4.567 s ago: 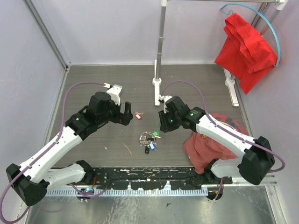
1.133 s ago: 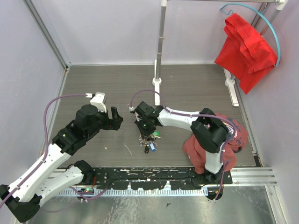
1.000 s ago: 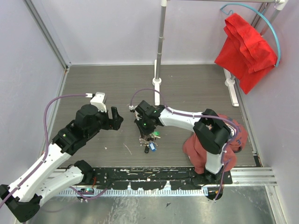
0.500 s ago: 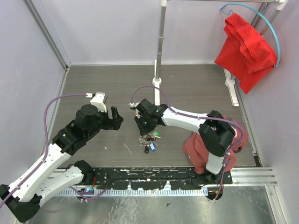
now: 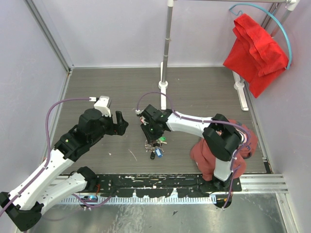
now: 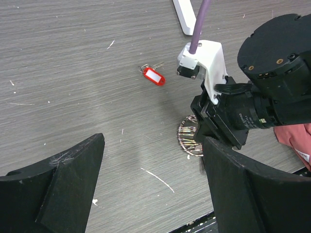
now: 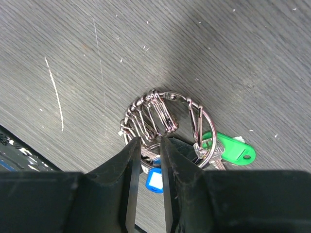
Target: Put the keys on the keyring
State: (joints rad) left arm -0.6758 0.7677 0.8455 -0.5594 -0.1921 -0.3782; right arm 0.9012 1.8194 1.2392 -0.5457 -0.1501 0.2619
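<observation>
Your right gripper [image 7: 148, 143] hangs straight over the keyring [image 7: 187, 101], which lies flat on the grey table [image 5: 97, 87]. Its fingers [image 7: 130, 165] stand slightly parted with a narrow slit between them, and their tips straddle the keyring's near edge, where several small wire clips bunch together. Nothing in the slit looks clamped.

Two tagged keys sit at the keyring. The green-tagged key [image 7: 235, 149] touches its right side and points away from it. The blue tag [image 7: 154, 182] peeks out just below it, partly hidden behind your fingers. From above, both show as small spots of colour hard against the keyring, the green on its right and the blue on its near side.

The red-tagged key [image 6: 153, 76] lies alone on the wood grain, well apart from the keyring, beyond it on its left.

Your left gripper [image 6: 154, 145] hovers to the left of the keyring, clear of it, with its jaws spread wide and nothing between them.
</observation>
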